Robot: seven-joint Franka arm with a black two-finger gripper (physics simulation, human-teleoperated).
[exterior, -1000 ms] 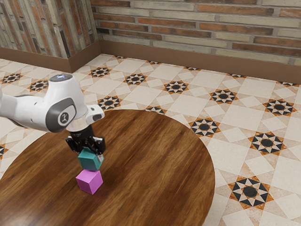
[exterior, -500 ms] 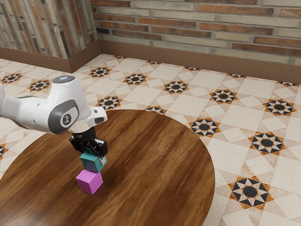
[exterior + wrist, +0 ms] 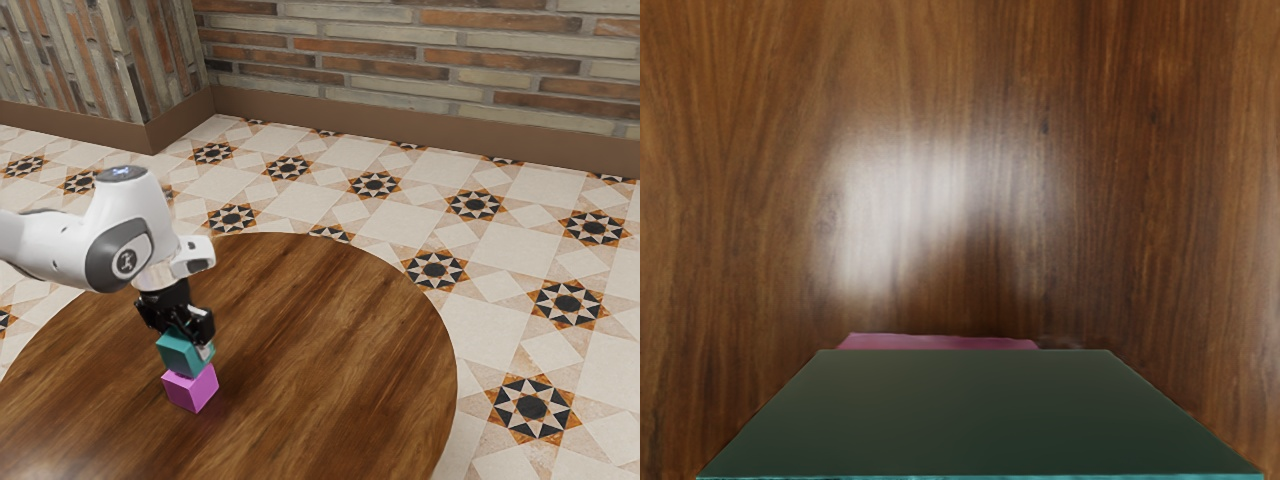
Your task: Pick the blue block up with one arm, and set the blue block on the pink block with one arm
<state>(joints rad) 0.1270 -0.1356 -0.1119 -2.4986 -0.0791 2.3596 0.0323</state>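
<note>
A teal-blue block (image 3: 184, 354) sits just above the pink block (image 3: 190, 388) on the round wooden table (image 3: 330, 350), touching or nearly touching its top. My black gripper (image 3: 180, 335) comes down from above and is shut on the blue block. In the wrist view the blue block (image 3: 980, 410) is a large dark slab just under my hand, with a thin strip of the pink block (image 3: 940, 342) peeking out beyond its far edge.
The table's curved edge runs along the exterior view's right, with patterned floor tiles (image 3: 520, 250) beyond. Brick walls (image 3: 420, 60) stand at the back. My white arm (image 3: 90, 240) enters from the exterior view's left.
My hand has carried the blue block toward the exterior view's left and down, from above and a little right of the pink block to above and a little left of it.
</note>
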